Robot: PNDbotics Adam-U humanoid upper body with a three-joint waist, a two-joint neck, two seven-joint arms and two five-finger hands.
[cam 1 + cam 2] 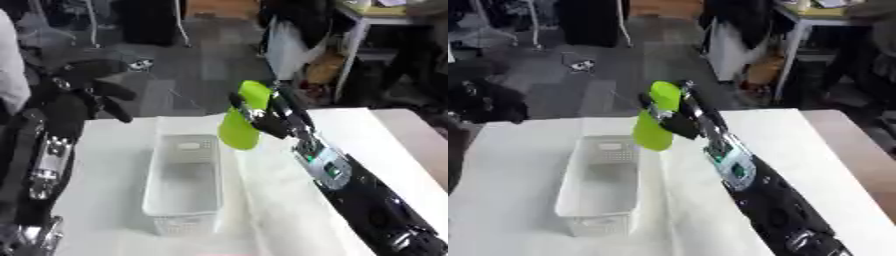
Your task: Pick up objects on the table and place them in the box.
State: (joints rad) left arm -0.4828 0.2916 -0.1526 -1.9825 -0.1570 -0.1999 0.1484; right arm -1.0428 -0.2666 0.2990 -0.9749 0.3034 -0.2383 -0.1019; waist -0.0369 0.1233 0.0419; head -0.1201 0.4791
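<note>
A lime-green cup (242, 117) hangs in the air above the right rim of the white perforated box (184, 207), near its far end. My right hand (271, 116) is shut on it, fingers curled round its right side, the arm reaching in from the lower right. The box looks empty inside. My left hand (87, 85) is raised at the far left, above the table's far left corner, its fingers hanging relaxed and holding nothing.
A white cloth covers the table (289, 220). A bare tan strip of tabletop (420, 135) shows at the right edge. Beyond the far edge lie a dark floor, chair legs and a desk (376, 20).
</note>
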